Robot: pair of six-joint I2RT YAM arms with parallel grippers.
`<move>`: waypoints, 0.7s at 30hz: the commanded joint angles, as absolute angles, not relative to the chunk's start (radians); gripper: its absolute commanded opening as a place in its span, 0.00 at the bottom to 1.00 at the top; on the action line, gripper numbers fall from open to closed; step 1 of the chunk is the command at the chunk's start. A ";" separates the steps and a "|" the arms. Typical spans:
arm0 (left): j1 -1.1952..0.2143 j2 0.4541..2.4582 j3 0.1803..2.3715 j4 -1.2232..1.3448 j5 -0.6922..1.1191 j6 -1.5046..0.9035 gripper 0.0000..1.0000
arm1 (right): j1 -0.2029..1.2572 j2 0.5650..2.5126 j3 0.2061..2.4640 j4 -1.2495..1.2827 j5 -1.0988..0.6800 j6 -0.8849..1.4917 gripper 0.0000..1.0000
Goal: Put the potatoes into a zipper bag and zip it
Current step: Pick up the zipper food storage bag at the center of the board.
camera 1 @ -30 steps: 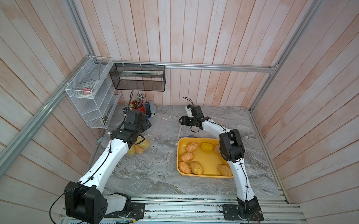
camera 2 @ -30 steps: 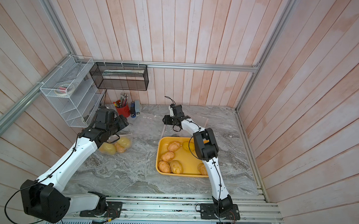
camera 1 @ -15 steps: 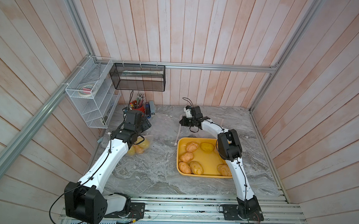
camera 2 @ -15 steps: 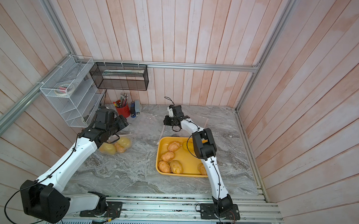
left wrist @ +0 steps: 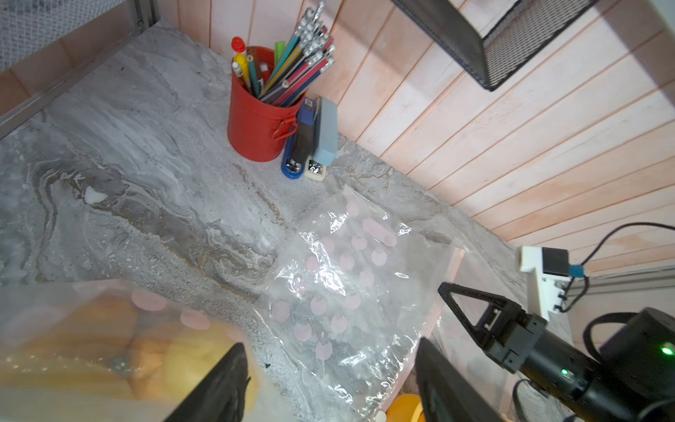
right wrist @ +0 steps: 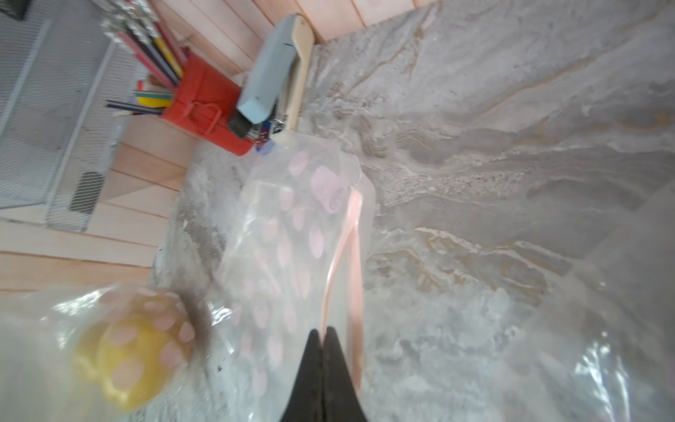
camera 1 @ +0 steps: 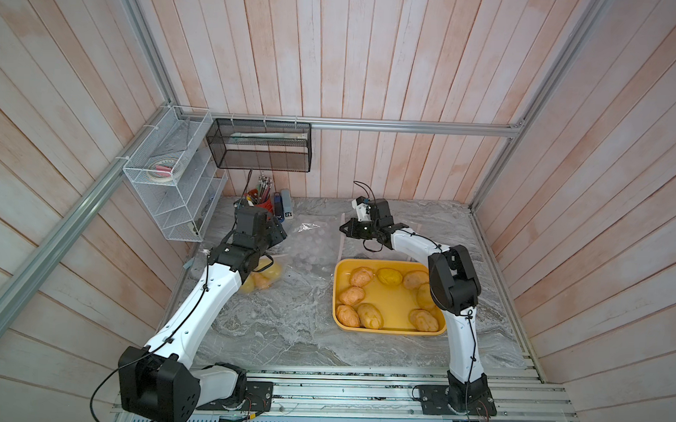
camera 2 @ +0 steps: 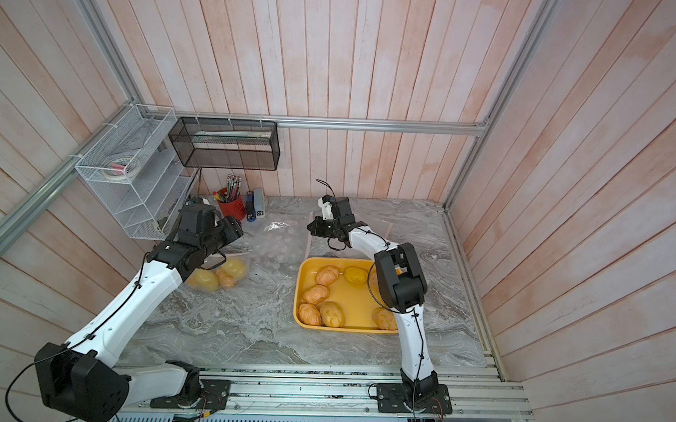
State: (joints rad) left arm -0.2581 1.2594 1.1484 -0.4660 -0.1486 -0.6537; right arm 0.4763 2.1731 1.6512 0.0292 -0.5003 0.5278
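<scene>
currently right fingers (right wrist: 314, 369) sit closed tight at the pink rim of the empty zipper bag (right wrist: 277, 237), perhaps pinching it; left fingers (left wrist: 219, 387) gape wide, holding nothing. most potatoes (camera 1: 362, 277) lie in the tray (camera 1: 393, 304), centre-right. the slick film could slip free when lifted.

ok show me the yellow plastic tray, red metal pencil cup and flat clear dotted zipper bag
yellow tray (camera 1: 397, 304): in a top view, bare floor
red cup (left wrist: 254, 124): left wrist view, side wall
flat dotted bag (left wrist: 347, 285): left wrist view, middle panel
</scene>
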 commanded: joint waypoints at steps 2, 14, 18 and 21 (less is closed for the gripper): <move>-0.319 1.238 1.133 -0.392 -0.152 -0.606 0.73 | 0.478 2.010 1.503 0.205 -0.543 0.612 0.00; -0.535 1.165 0.972 -0.191 -0.134 -0.521 0.73 | 0.559 1.681 1.202 0.339 -0.476 0.751 0.00; -0.614 1.120 0.908 -0.117 -0.138 -0.485 0.75 | 0.597 1.629 1.151 0.355 -0.424 0.823 0.00; -0.694 1.130 0.894 -0.092 -0.183 -0.444 0.77 | 0.623 1.618 1.142 0.361 -0.408 0.857 0.00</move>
State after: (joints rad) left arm -0.6453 1.1324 0.9131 -0.1719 -0.1623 -0.5053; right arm 0.6067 1.6352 1.1526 0.3271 -0.4576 0.7979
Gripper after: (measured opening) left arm 0.766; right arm 0.041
